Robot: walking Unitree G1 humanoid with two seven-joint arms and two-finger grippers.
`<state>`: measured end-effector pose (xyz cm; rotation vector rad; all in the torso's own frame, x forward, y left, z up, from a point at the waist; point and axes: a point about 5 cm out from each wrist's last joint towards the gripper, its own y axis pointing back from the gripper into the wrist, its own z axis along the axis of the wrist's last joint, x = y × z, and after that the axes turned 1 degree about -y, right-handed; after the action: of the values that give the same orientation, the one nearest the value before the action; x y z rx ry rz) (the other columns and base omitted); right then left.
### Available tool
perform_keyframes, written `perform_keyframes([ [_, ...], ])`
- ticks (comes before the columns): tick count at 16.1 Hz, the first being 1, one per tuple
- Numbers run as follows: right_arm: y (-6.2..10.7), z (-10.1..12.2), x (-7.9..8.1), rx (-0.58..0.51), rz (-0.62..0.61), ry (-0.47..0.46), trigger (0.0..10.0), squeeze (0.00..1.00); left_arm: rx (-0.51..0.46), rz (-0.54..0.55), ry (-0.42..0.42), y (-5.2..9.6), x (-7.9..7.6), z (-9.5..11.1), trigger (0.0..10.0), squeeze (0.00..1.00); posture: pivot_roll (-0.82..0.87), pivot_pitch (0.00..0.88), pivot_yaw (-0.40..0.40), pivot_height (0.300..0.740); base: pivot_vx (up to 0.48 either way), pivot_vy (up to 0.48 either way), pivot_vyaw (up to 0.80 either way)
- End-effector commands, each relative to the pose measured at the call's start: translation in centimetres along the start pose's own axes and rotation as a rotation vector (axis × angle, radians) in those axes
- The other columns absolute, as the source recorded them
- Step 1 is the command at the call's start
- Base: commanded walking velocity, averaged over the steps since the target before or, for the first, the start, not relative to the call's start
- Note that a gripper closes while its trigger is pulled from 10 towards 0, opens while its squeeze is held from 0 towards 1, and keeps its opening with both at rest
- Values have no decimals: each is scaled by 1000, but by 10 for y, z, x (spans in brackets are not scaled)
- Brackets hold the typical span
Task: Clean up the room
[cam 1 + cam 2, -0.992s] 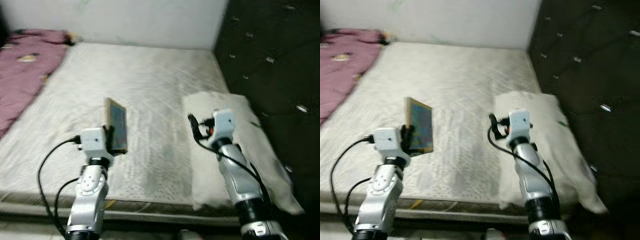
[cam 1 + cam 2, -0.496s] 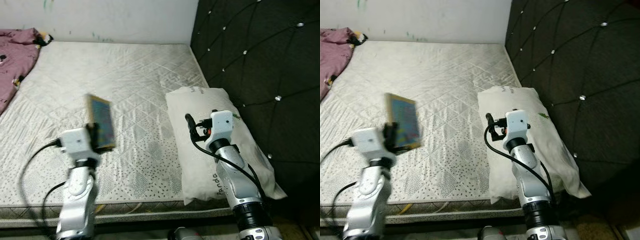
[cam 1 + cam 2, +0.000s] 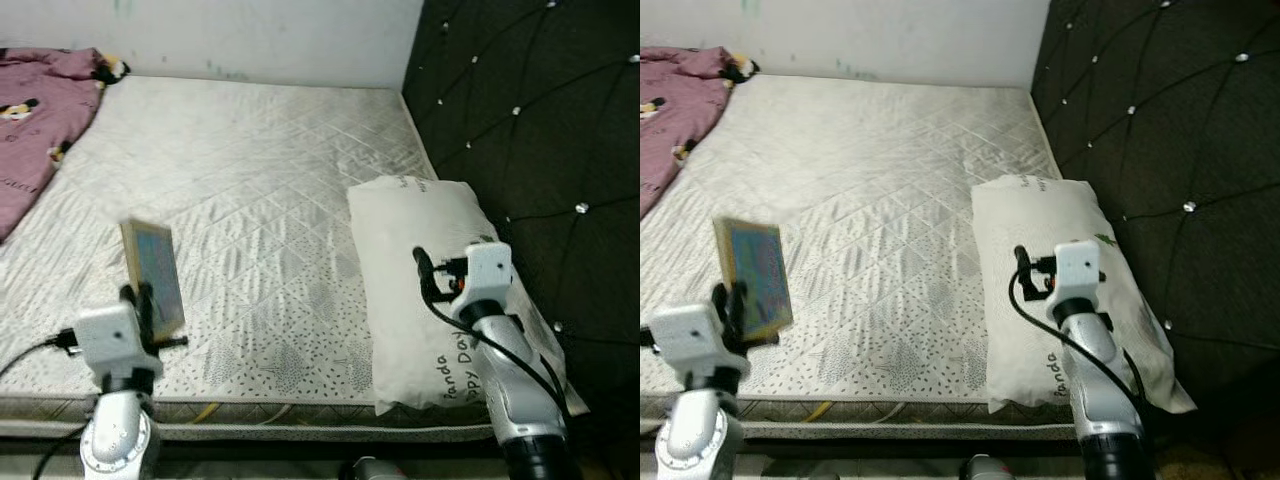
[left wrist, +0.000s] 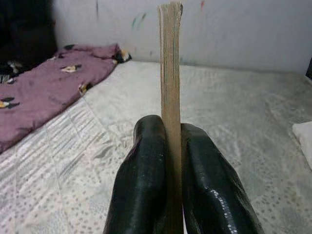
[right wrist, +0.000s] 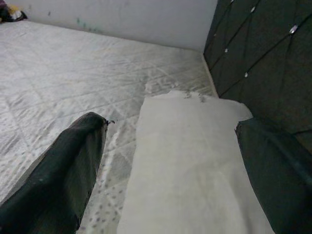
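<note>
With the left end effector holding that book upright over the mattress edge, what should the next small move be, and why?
Probably carry the book off the bed. The left end effector is shut on it, upright, above the bare mattress; the right end effector hangs open over the pillow.

Bed point(image 3: 270, 190) with bare quilted mattress, set against a white wall and a dark tufted headboard point(image 3: 520, 120). White pillow point(image 3: 430, 270) lies on the mattress beside the headboard; purple cloth point(image 3: 35, 120) lies at the opposite far corner, well apart from the pillow.
</note>
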<state>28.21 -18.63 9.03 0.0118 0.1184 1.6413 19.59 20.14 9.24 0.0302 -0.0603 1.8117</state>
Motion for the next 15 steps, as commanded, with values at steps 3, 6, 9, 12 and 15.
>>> perform_keyframes([
  [3, -2, 2, 3, 4, 1, -19, 10000, 0, -48, -4, 9, -10, -7, 11, 10000, 0, 5, 0, -19, 740, 0, 0, -800],
  [6, -2, 4, 5, 4, 5, -17, 10000, 0, -18, 24, -13, -16, -9, 12, 10000, 0, -2, 0, -13, 740, 0, 0, -800],
  [9, -2, 5, 5, -2, 8, -14, 10000, 0, -30, -16, 7, -18, -15, 13, 10000, 0, -5, 0, -15, 740, 0, 0, -698],
  [12, -5, 9, 7, -16, 21, -10, 10000, 0, -44, -18, 33, -19, -16, 15, 10000, 0, -5, 0, -20, 740, 0, 0, 0],
  [15, -6, 11, 12, -24, 48, -14, 10000, 0, -48, -22, 52, -19, -17, 16, 10000, 0, -4, 0, -27, 740, 0, 0, 0],
])
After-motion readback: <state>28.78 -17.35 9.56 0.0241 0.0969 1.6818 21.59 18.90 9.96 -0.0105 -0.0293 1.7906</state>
